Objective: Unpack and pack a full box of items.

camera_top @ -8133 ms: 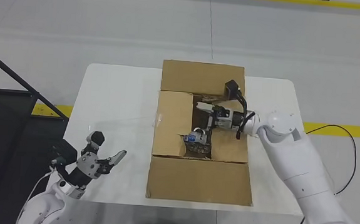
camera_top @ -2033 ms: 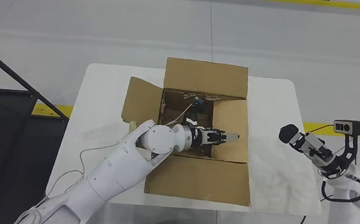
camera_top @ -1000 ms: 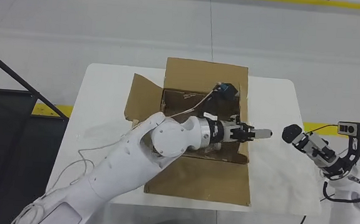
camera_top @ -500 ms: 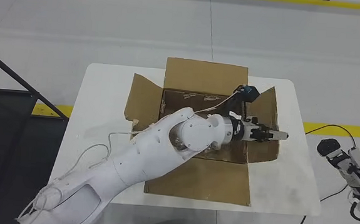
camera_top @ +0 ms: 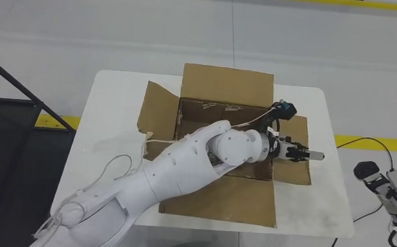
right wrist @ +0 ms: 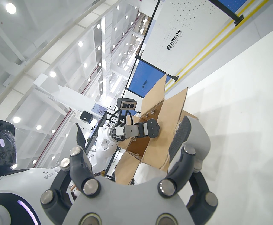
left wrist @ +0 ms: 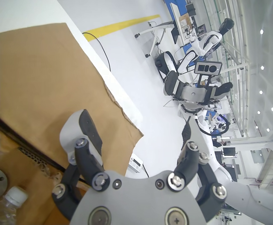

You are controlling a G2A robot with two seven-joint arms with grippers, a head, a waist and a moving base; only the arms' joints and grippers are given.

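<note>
The left hand (camera_top: 301, 153), open and empty, hovered with the side flap (camera_top: 292, 171) of the box (camera_top: 225, 87) just beneath it, probably to fold it outward. The right hand (camera_top: 365, 171) hung open, well apart.

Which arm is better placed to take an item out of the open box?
Left, probably. The left gripper is open above the right flap of the box, next to the opening where a bottle lies. The right gripper, also open, hangs beyond the table edge, far from the box.
</note>
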